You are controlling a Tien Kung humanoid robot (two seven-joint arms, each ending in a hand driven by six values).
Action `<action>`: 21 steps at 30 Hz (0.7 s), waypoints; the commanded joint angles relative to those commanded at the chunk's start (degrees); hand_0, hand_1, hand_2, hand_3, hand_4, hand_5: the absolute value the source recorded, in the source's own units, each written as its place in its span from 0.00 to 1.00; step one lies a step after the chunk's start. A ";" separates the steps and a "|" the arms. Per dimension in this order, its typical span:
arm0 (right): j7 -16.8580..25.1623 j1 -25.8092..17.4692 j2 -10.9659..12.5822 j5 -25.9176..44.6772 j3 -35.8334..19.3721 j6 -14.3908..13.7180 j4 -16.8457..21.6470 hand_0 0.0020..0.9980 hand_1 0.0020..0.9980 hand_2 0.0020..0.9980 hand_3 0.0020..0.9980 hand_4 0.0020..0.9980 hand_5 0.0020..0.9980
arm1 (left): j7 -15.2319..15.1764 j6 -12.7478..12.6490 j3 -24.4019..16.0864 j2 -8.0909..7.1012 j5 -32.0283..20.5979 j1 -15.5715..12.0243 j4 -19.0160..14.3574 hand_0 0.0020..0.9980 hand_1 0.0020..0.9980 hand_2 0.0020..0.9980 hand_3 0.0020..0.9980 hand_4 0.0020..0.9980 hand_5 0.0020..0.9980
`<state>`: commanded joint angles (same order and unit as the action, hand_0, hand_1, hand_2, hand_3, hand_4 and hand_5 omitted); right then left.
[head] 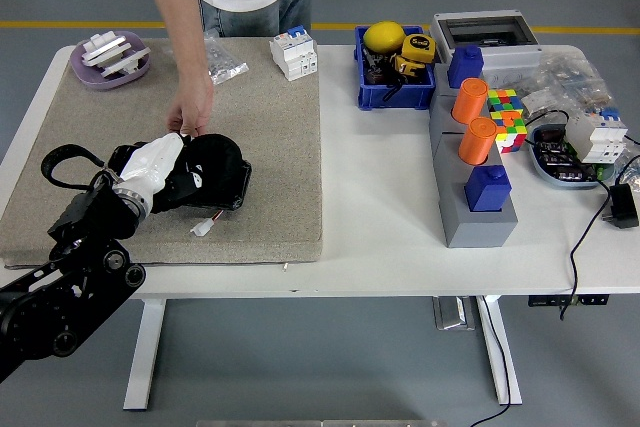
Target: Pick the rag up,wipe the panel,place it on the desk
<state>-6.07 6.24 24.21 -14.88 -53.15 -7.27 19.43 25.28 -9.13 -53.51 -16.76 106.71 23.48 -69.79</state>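
A black rag [218,169] lies bunched on a black panel on the tan mat [275,137] that covers the table's left half. My left hand [172,179], with its white back plate, rests on the rag's left part, fingers curled into the cloth. The left arm comes in from the lower left corner. A person stands at the far side; one hand [190,115] reaches down and touches the panel's upper edge. My right arm does not show.
A small white connector [204,227] lies on the tan mat just below the rag. At the mat's back are a purple dish [112,55], a plastic bag [226,65] and a white breaker [293,52]. A blue bin [396,72], grey block [470,192] with orange cylinders and a colour cube [509,112] crowd the right.
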 joint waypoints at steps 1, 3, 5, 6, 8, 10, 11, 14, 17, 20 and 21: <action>-0.01 0.00 0.00 0.03 0.05 0.00 -0.01 0.74 0.62 0.60 0.55 0.90 0.42 | 0.20 0.03 -0.44 -0.07 0.30 -0.06 0.22 0.34 0.70 0.82 0.54 0.06 0.00; -0.01 -0.02 0.00 -0.01 0.00 -0.01 0.01 0.74 0.62 0.60 0.55 0.90 0.42 | 0.29 -0.14 -1.30 -0.31 0.43 -0.14 0.67 0.34 0.69 0.82 0.54 0.06 0.00; -0.02 -0.01 0.02 -0.03 -0.01 -0.02 0.02 0.74 0.62 0.60 0.55 0.90 0.42 | 0.55 -0.23 -2.23 -0.64 0.74 -0.16 1.29 0.34 0.69 0.82 0.54 0.06 0.00; -0.02 -0.01 0.02 -0.03 -0.04 -0.03 0.02 0.74 0.62 0.60 0.55 0.90 0.42 | 0.64 -0.26 -2.49 -0.74 0.76 -0.14 1.57 0.34 0.69 0.82 0.54 0.06 0.00; -0.04 -0.01 0.02 -0.01 0.00 0.00 0.01 0.74 0.62 0.60 0.55 0.90 0.42 | 0.93 -0.19 -3.15 -0.97 0.95 -0.13 2.22 0.34 0.69 0.82 0.54 0.08 0.00; -0.07 -0.02 0.03 0.06 0.07 0.01 -0.02 0.74 0.62 0.60 0.55 0.90 0.42 | 1.14 -0.31 -4.01 -1.16 1.19 -0.19 2.95 0.34 0.69 0.82 0.54 0.08 0.00; -0.08 -0.03 0.04 0.09 0.12 0.03 -0.03 0.74 0.62 0.60 0.55 0.90 0.42 | 1.25 -0.36 -4.31 -1.23 1.35 -0.22 3.15 0.34 0.69 0.82 0.54 0.08 0.00; -0.11 -0.09 0.05 0.17 0.22 0.08 -0.05 0.74 0.62 0.60 0.55 0.90 0.42 | 1.82 -0.96 -6.89 -0.93 1.94 -0.70 4.03 0.34 0.69 0.82 0.54 0.08 0.00; -0.16 -0.17 0.00 0.24 0.29 0.20 -0.12 0.74 0.62 0.60 0.55 0.90 0.42 | 1.99 -1.58 -8.18 -1.07 2.21 -0.78 4.94 0.34 0.69 0.82 0.54 0.08 0.00; -0.19 -0.21 -0.01 0.19 0.16 0.23 -0.10 0.74 0.62 0.60 0.55 0.90 0.42 | 2.02 -1.92 -8.73 -1.35 2.42 -0.91 5.41 0.34 0.69 0.81 0.54 0.08 0.00; -0.19 -0.22 -0.01 0.19 0.14 0.23 -0.09 0.74 0.62 0.60 0.55 0.90 0.42 | 2.05 -2.00 -8.91 -1.39 2.49 -0.95 5.54 0.34 0.69 0.81 0.54 0.08 0.00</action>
<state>-6.26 6.01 24.20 -14.69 -53.01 -7.04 19.33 27.32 -11.13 -62.42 -18.15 109.20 22.53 -64.25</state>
